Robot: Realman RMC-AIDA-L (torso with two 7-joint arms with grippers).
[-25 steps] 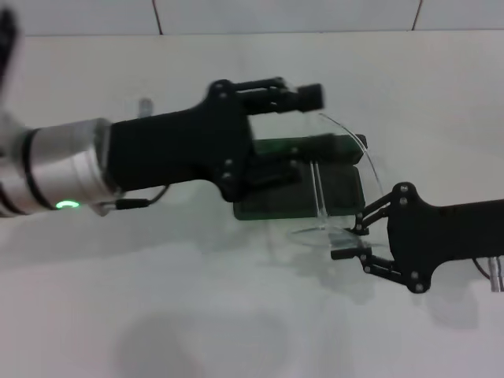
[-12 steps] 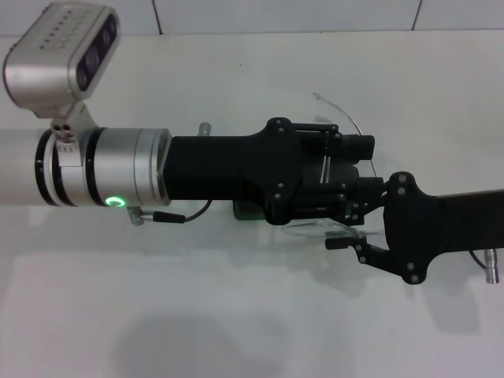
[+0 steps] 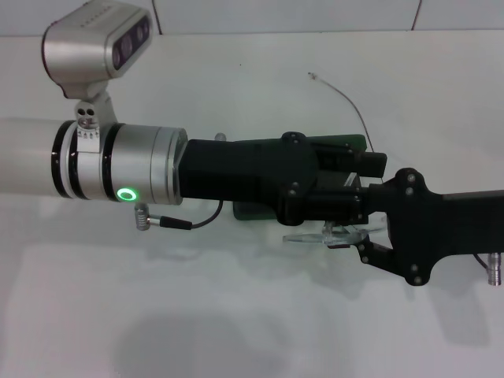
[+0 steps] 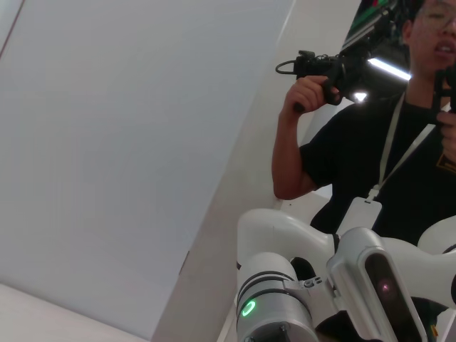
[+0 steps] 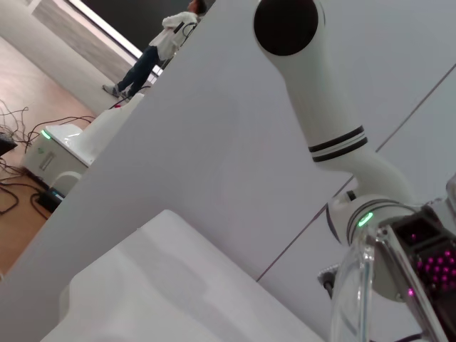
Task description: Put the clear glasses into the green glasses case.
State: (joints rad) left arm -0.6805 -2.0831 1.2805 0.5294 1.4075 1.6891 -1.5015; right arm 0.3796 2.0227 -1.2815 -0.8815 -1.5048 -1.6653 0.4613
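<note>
Head view: left arm stretches across from the left, its black left gripper [image 3: 358, 169] lying over the dark green rectangular hard glasses case [image 3: 335, 145] on the white table [image 3: 236, 315]; only the case's far edge and a near corner show past the gripper; can't tell how far its fingers are spread or whether they hold anything; right arm comes in from the right, black right gripper [image 3: 346, 234] at the case's near side, fingers closed onto the clear transparent plastic glasses [image 3: 329, 235], whose front lies flat-ish just in front of the case; one clear arm of the glasses curves up and away over the case's far side, tip free in the air.

Left wrist view: points away from the table; white wall, robot's white body, a person in a black shirt [image 4: 377, 164] holding a handheld controller; neither case nor glasses here.

Right wrist view: clear glasses [image 5: 360, 285] close to the lens, curved transparent frame standing up; behind it the left arm's white links and green ring light; own fingers not shown.
</note>
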